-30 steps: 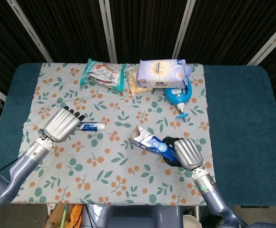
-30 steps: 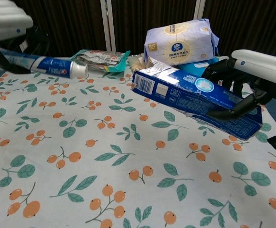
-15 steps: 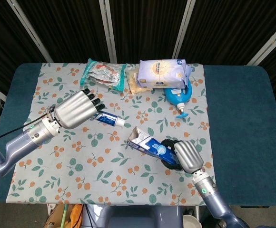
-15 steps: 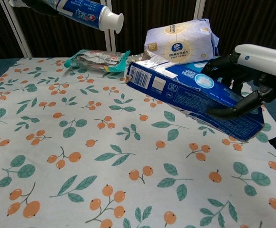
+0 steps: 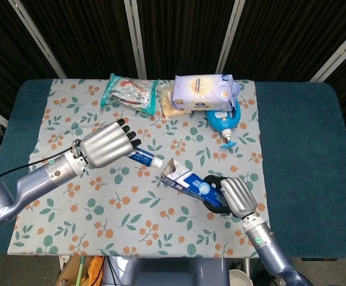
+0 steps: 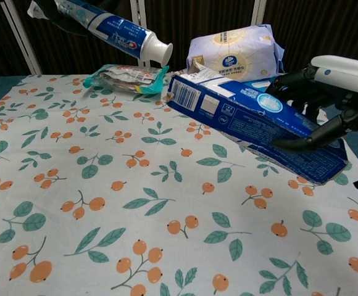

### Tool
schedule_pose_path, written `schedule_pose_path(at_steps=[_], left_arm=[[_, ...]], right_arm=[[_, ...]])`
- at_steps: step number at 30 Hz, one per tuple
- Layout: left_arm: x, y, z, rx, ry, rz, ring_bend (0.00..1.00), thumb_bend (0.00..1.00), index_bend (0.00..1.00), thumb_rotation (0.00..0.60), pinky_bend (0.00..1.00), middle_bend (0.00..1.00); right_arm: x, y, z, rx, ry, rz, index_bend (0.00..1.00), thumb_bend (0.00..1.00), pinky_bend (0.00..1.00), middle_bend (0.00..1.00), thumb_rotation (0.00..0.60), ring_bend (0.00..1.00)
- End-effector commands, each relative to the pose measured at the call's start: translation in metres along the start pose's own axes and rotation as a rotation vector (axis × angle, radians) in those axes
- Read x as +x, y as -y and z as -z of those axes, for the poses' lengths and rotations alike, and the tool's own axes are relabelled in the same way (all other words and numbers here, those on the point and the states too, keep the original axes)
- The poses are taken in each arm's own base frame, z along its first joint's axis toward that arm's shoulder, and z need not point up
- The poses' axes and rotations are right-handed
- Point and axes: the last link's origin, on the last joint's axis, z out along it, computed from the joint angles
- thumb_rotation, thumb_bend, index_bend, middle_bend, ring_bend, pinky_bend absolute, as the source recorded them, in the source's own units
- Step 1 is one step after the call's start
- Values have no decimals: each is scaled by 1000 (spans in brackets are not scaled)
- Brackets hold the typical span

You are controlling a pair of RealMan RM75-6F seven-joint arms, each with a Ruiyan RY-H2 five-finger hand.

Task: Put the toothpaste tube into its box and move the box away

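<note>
tabletop (image 5: 292, 137) with floral cloth (image 5: 71, 202) over it. left hand (image 5: 104, 148) holds toothpaste tube (image 6: 114, 29) in the air, fingers (image 5: 127, 132) wrapped round its body, white cap end pointing at the box mouth, just beside it, not inside. right hand (image 5: 232, 193) grips blue box (image 6: 253, 120), fingers curled around its rear end, open end tilted up off the cloth. at the back: tissue pack (image 5: 204, 91), snack packet (image 5: 130, 92), blue pump bottle (image 5: 224, 122).

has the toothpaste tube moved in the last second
Yes. The toothpaste tube, held by the left hand, has moved right across the floral cloth; its cap now sits just short of the box opening.
</note>
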Motion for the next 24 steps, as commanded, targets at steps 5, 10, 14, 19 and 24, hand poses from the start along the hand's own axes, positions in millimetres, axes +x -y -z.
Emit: schedule_pose_path(at_steps=[5,10,14,19,24], left_arm=[[-1,-11,-9,-34,6,-20,639,509,611,600,614,693],[-2,-15,-14,-43,9,-29,639,509,611,600,614,693],[-3,-18,-17,-50,17,-32,639,509,611,600,614,693],[-3,-20,-22,-53,20,-49,638,508,611,600,614,693],[-1,-22,-26,-55,10,-61,638,509,611,600,614,694]], right_arm=[[0,0,1,3,3,-1,576,390,602,575,600,566],[2,-1,2,3,0,-6,577,390,602,574,600,566],[3,-1,2,1,0,-13,576,390,602,575,600,566],[3,-1,3,1,6,-27,576,390,602,575,600,566],[4,-1,4,3,6,-35,577,390,602,574,600,566]])
